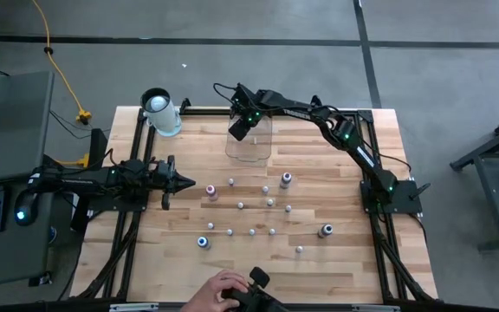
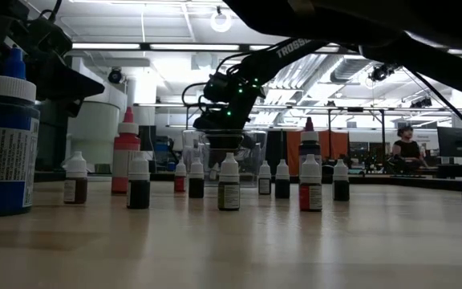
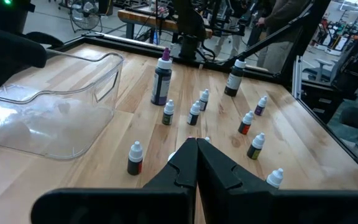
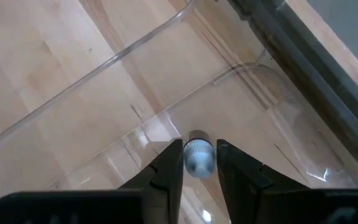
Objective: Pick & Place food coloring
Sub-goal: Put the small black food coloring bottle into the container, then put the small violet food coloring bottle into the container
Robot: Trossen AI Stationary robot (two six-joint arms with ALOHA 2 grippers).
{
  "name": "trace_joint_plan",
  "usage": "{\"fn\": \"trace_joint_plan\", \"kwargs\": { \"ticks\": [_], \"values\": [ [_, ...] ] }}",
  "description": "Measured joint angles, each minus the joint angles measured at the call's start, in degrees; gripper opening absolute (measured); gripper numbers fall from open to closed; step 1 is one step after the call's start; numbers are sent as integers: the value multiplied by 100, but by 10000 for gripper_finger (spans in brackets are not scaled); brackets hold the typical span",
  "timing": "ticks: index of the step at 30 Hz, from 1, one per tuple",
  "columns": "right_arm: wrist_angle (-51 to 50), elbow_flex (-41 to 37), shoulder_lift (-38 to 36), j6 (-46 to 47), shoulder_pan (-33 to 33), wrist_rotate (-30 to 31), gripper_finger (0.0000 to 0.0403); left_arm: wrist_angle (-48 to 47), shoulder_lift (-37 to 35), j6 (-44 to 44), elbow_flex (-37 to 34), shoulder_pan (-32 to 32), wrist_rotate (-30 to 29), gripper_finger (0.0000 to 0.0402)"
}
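Observation:
My right gripper (image 1: 239,130) hangs over the clear plastic bin (image 1: 249,143) at the table's far side, pointing steeply down into it. It is shut on one tiny food coloring bottle (image 4: 197,157) with a whitish-blue top. Several more food coloring bottles (image 1: 241,205) stand upright on their bases across the middle of the wooden table; in the low view they form a row (image 2: 228,183). My left gripper (image 1: 184,184) waits shut near the table's left edge, clear of the bottles (image 3: 135,157). My right gripper has the tiny bottle between its two fingers, one finger (image 4: 169,165) on each side of the bottle's top (image 4: 197,149). The fingers come from above, slanting down. The bottle is lifted clear, over the bin's floor (image 4: 241,106).
A big white cylinder (image 1: 158,111) stands at the far left corner. Larger bottles stand among the small ones, a blue one (image 1: 204,243) and a purple one (image 1: 286,180). A person's hand (image 1: 223,290) with a dark device is at the near edge.

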Motion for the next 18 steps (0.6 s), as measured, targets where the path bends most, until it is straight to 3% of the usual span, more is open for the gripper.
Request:
{"fn": "trace_joint_plan", "kwargs": {
  "ticks": [11, 18],
  "values": [
    [41, 41, -2, 2, 0, 17, 162, 0, 1, 0, 0, -1, 0, 1],
    [-642, 795, -11, -50, 6, 224, 174, 0, 0, 0, 0, 0, -1, 1]
  ]
}}
